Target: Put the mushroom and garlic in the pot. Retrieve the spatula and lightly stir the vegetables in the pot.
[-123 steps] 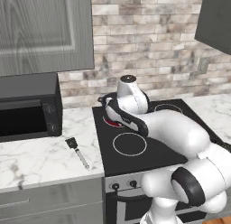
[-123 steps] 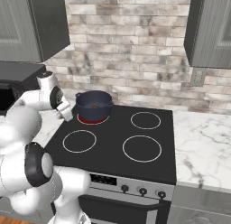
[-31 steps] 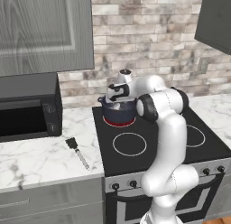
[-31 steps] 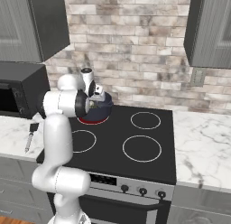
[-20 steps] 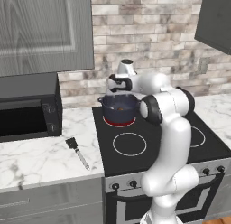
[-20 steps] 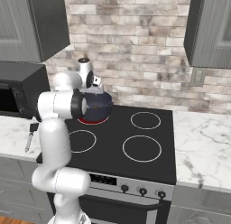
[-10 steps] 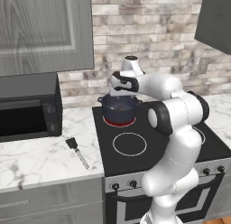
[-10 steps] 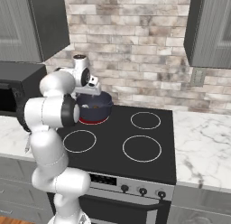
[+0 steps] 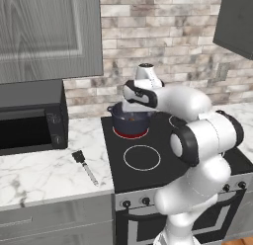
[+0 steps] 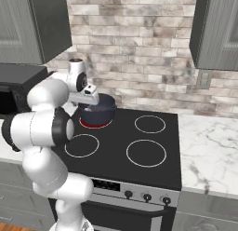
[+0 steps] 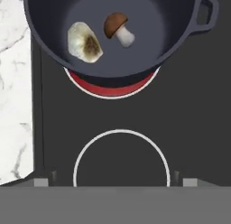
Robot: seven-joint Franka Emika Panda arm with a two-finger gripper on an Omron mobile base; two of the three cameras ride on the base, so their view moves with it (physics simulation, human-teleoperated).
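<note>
The dark blue pot (image 11: 180,33) stands on the glowing red back-left burner (image 11: 113,88). Inside it lie the brown-capped mushroom (image 11: 118,28) and, beside it, the pale garlic (image 11: 84,42), both on the pot's floor. My gripper (image 11: 116,182) hangs open and empty above the stove, just in front of the pot (image 9: 129,121), over the front-left burner ring (image 11: 121,160). From the right, the gripper (image 10: 90,99) hovers at the near rim of the pot (image 10: 100,112). The spatula (image 9: 84,166) lies flat on the marble counter (image 9: 39,172) left of the stove, black head towards the wall.
A black microwave (image 9: 29,121) sits at the back left of the counter, with a grey cabinet (image 9: 49,36) above it. The stove top has three unlit burners (image 10: 146,153). More marble counter (image 10: 209,151) runs to the right of the stove.
The hand has lifted a little away from the pot while the elbow swung out to the right and down. The jaws stayed open. Mushroom, garlic and spatula have not moved.
</note>
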